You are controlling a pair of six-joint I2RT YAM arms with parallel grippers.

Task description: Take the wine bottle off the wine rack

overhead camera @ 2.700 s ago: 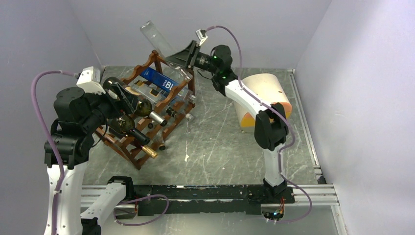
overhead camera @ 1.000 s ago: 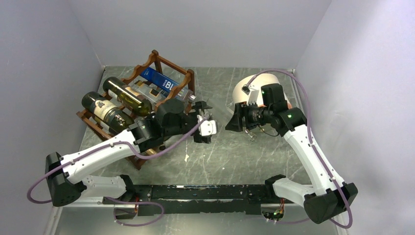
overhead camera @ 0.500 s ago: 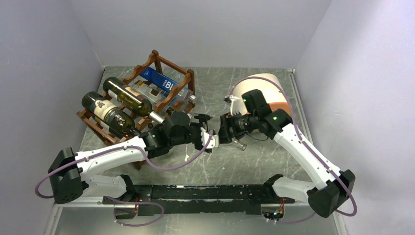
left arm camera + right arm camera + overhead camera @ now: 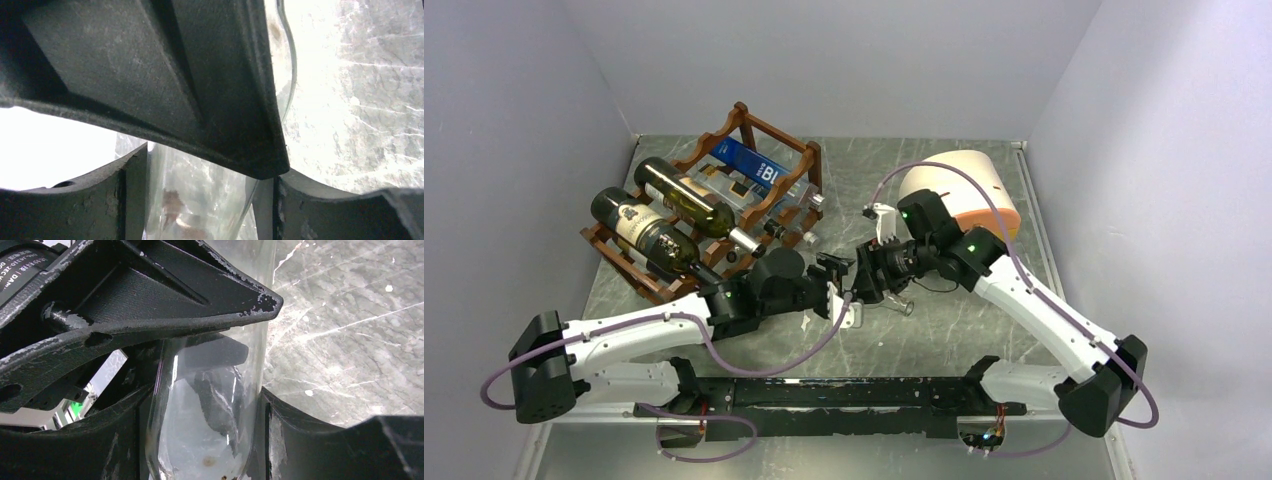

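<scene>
Right fingers (image 4: 320,450) and left fingers (image 4: 75,205) both clamp the clear bottle (image 4: 210,405), now off the rack (image 4: 742,112) and lowered to centre frame, so removal looks done

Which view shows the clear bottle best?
Right wrist: the clear bottle sits mid-frame, its glass wall sharp between the fingers. Left wrist shows it too, but washed out by glare. Top external shows almost nothing: it is mostly hidden between the left gripper and right gripper.
</scene>
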